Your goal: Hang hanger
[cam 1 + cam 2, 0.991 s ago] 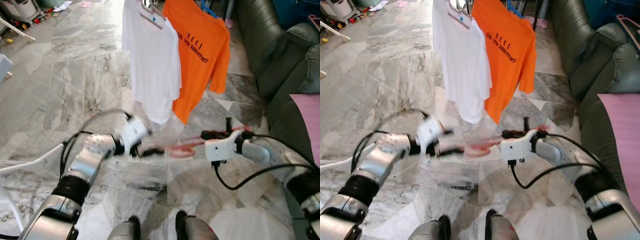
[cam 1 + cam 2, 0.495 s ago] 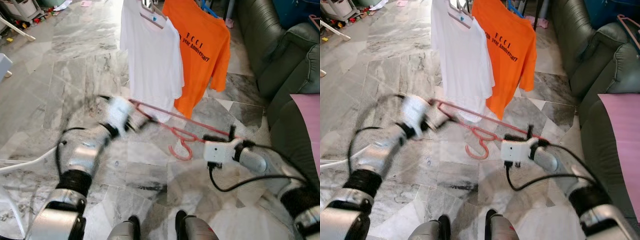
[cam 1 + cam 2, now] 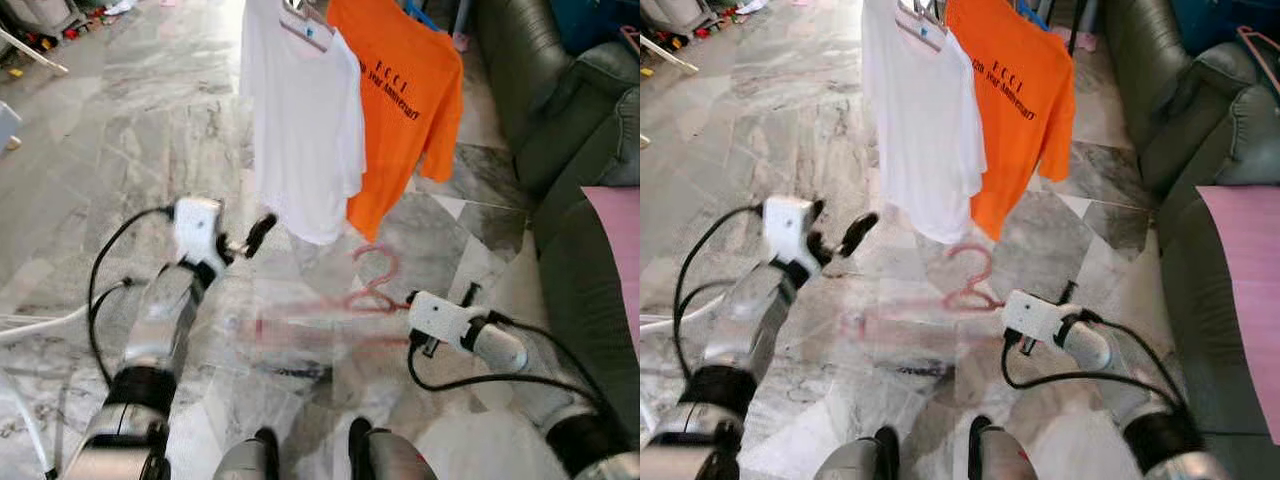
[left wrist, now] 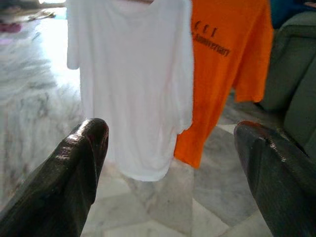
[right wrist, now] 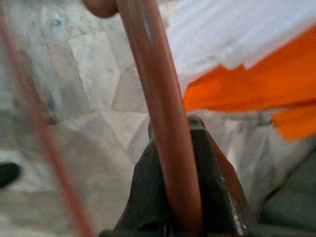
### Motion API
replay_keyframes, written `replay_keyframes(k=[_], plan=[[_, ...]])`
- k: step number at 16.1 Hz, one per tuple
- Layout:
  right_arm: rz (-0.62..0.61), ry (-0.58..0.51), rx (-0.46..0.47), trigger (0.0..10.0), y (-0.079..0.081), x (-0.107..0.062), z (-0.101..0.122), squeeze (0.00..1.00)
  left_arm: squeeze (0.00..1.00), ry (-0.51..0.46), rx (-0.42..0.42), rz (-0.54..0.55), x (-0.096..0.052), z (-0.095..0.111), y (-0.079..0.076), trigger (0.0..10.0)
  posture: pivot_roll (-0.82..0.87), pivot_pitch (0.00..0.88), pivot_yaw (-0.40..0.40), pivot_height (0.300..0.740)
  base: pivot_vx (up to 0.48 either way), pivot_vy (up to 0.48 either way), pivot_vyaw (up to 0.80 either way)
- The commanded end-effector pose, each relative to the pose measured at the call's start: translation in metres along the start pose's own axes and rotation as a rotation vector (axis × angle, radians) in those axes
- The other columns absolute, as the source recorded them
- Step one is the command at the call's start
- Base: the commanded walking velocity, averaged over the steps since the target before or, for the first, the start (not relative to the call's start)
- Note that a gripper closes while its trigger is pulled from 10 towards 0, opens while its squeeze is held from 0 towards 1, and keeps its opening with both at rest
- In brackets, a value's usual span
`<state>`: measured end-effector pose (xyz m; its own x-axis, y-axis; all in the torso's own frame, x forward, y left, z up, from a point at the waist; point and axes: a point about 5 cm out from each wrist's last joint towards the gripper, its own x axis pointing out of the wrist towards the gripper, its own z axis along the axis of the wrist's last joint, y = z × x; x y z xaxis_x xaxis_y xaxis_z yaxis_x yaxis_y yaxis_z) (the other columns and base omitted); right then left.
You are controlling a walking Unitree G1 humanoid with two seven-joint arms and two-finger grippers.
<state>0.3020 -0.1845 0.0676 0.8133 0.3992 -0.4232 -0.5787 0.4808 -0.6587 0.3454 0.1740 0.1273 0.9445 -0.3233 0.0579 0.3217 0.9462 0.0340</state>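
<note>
Marble floor (image 3: pixel 150 120) is seen beneath a white shirt (image 3: pixel 305 120) and an orange shirt (image 3: pixel 405 90). A blurred pink hanger (image 3: pixel 365 290) is clenched by the right hand (image 3: pixel 465 300), low before the shirts; the left hand (image 3: pixel 250 237) is held open, empty.

Red hanger (image 3: pixel 365 295) blurred, hook up, clamped in right gripper (image 3: pixel 452 300).

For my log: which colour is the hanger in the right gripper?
The hanger is reddish pink, clearest in the right wrist view.

bright daylight; floor glare top-left; hanger (image 3: pixel 330 318) motion-blurred; wrist views soft
</note>
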Motion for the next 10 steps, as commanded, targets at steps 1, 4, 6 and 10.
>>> replay_keyframes(k=[1, 4, 6, 10], plan=[[-0.045, 0.006, 0.103, 0.0, 0.002, -0.002, -0.001, 0.0, 1.0, 0.003, -0.01, 0.043, -0.007, -0.002, 0.006, 10.0, -0.05, 0.241, 0.016, 0.74, 0.0, 0.0, 0.0], [-0.236, 0.046, 0.474, 0.0, 0.002, -0.004, -0.003, 0.0, 1.0, 0.05, 0.015, 0.135, -0.017, -0.016, 0.006, 10.0, -0.05, 0.245, 0.012, 0.74, 0.0, 0.0, 0.0], [-0.343, 0.05, 0.674, 0.0, 0.0, -0.004, 0.0, 0.0, 0.98, 0.08, 0.005, 0.141, -0.02, -0.024, -0.002, 10.0, -0.06, 0.245, 0.009, 0.74, 0.0, 0.0, 0.0], [-0.509, 0.085, 0.88, 10.0, -0.006, -0.006, 0.012, 0.0, 0.0, 0.148, -0.104, 0.144, -0.028, -0.045, -0.028, 10.0, -0.08, 0.234, -0.004, 0.74, 0.0, 0.0, 0.0]])
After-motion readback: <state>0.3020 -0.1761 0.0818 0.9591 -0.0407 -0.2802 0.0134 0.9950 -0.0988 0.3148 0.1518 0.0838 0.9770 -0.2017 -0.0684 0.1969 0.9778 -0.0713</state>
